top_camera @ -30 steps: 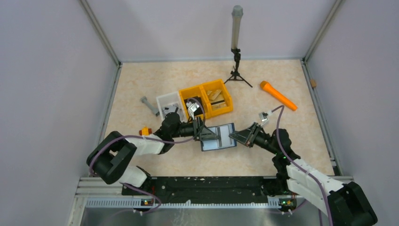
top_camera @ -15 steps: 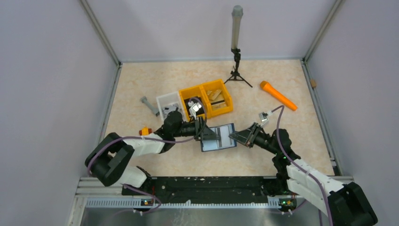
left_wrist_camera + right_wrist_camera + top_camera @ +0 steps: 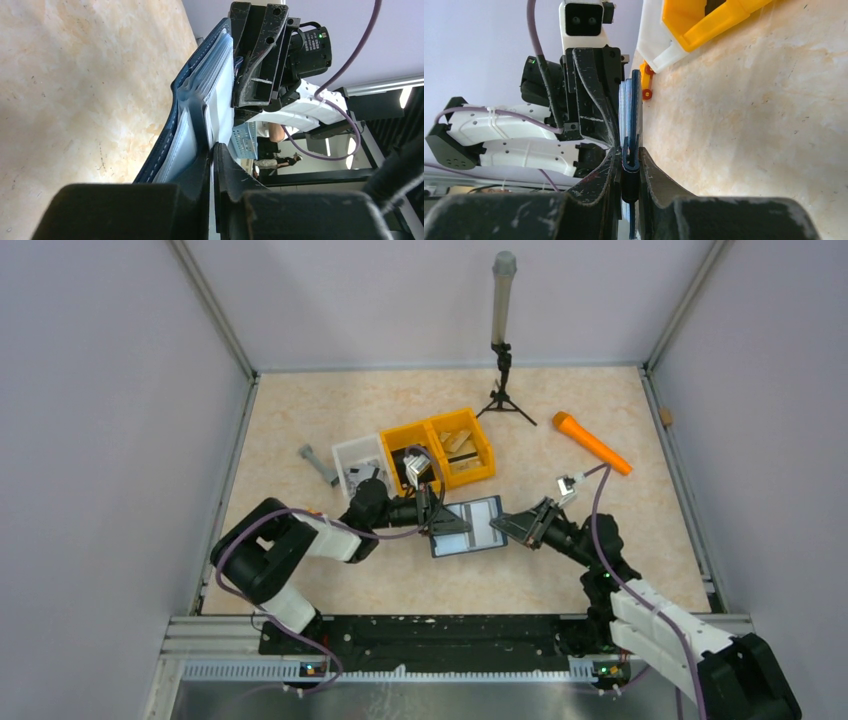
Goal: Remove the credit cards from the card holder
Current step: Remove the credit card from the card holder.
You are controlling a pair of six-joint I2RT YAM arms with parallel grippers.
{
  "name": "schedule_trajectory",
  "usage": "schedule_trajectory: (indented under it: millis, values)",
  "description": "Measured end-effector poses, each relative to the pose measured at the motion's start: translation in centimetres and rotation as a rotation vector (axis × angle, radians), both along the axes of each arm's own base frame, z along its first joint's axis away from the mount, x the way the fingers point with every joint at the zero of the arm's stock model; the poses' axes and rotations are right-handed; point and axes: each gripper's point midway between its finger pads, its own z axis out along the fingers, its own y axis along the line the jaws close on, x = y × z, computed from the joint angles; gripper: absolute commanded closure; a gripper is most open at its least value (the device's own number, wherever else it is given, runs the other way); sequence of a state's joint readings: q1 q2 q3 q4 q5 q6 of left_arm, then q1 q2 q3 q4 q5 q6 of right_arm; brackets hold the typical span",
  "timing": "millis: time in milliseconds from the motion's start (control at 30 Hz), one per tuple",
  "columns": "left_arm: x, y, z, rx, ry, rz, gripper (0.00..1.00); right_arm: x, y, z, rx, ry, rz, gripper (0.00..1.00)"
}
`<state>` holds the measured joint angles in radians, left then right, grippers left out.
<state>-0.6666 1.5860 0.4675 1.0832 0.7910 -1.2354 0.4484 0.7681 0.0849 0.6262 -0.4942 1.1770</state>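
The card holder [image 3: 470, 527] is open between the two arms, navy outside with pale grey-blue pockets facing up. My right gripper [image 3: 503, 528] is shut on its right edge; in the right wrist view the navy rim [image 3: 630, 155] sits pinched between the fingers. My left gripper [image 3: 443, 527] is over the left half. In the left wrist view its fingers [image 3: 214, 150] are pressed together on a thin pale sheet rising from the holder [image 3: 192, 105]. I cannot tell whether that sheet is a credit card or a pocket layer. No credit card shows on its own.
Behind the holder stand a yellow two-compartment bin [image 3: 478, 475] and a white tray [image 3: 350, 451]. A grey bolt [image 3: 318, 464] lies left of them. An orange tool [image 3: 592, 443] lies at the back right, and a tripod stand [image 3: 503, 375] at the back.
The left arm's elbow has swung in to the right. The left jaws have gone from a little apart to pressed together. The holder has shifted slightly up and right.
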Motion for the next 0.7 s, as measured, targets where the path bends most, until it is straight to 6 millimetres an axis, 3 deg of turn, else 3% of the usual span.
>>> schedule_trajectory:
  millis: [267, 467, 700]
  values:
    - [0.0, 0.0, 0.5, -0.063, 0.009, -0.023, 1.0, 0.1, -0.4, 0.2, -0.017, -0.034, -0.022, 1.0]
    - [-0.5, 1.3, 1.1, -0.099, -0.02, -0.024, 1.0, -0.3, -1.1, 0.8, -0.002, -0.032, -0.014, 1.0]
    - [-1.0, 1.6, 2.6, -0.139, -0.06, -0.05, 1.0, -0.7, -0.5, 1.9, 0.067, -0.01, 0.041, 1.0]
